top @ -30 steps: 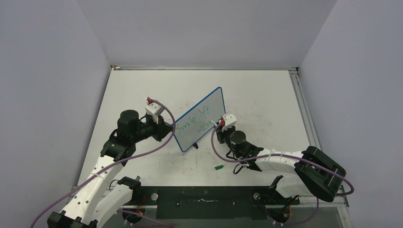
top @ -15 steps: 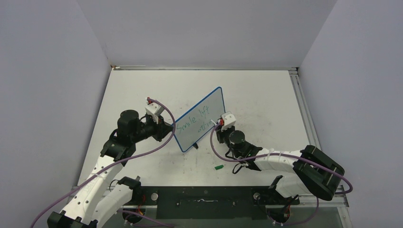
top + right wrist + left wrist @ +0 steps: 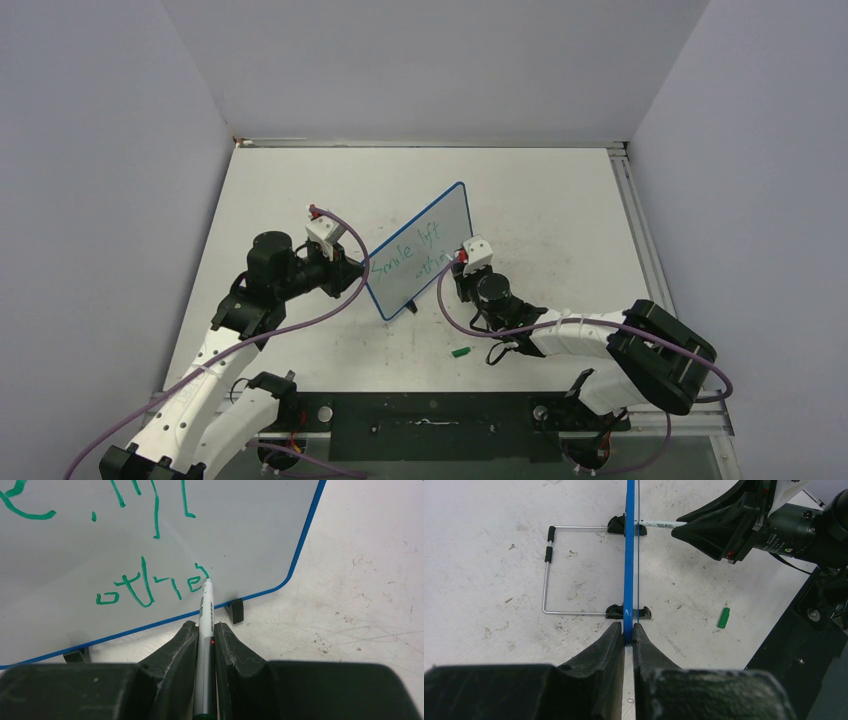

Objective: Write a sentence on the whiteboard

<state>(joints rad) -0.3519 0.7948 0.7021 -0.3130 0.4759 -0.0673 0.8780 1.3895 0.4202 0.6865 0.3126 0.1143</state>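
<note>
Showing only from right wrist: marker (image 3: 205, 622) touching sentence (image 3: 144, 580) on whiteboard (image 3: 250, 530).

Even, bright overhead light, soft shadows, no glare; wrist views sharp, near jaws slightly soft, mild wide-angle distortion.

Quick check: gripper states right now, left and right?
Left gripper: closed on the whiteboard, clamping its blue edge.
Right gripper: closed on the marker.
</note>
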